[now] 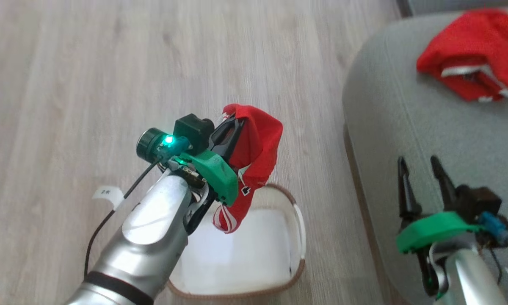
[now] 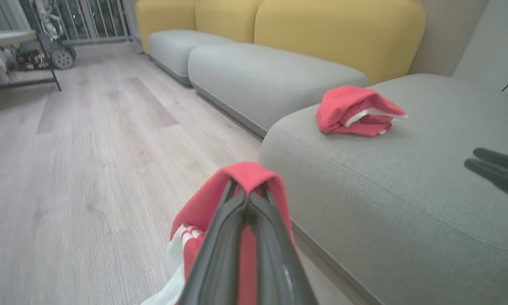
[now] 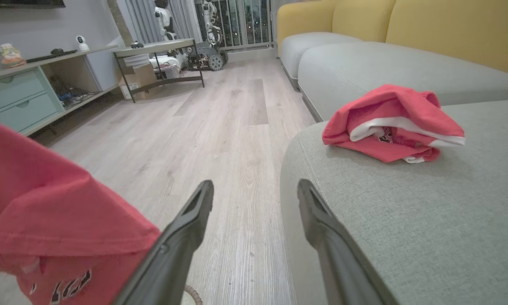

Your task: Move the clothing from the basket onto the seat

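Nearest the robot, a small oval white plastic basket [image 1: 298, 237] with a brown woven-look rim is sitting on the pale wood-grain plank floor [image 1: 89, 84], its smooth white inside showing. Over its left side the silver left forearm is reaching up and away. The left gripper [image 1: 233, 125], with two long dark fingers, is pinching closed on a soft bright red garment [image 1: 260, 140]. The fabric is draping over the fingertips and hanging in loose folds above the basket, with white stripes and a small dark print near its lower end. To the right, the right gripper [image 1: 418, 163] is hovering over the near part of the seat [image 1: 406, 106], a large grey-green woven-fabric cushion with a rounded corner. Its fingers are spreading apart and holding nothing. Farther back on the seat, a second red garment [image 1: 470, 59] with white trim is lying in a crumpled heap. Beyond it, smooth yellow back cushions [image 2: 338, 38] are lining the sofa.
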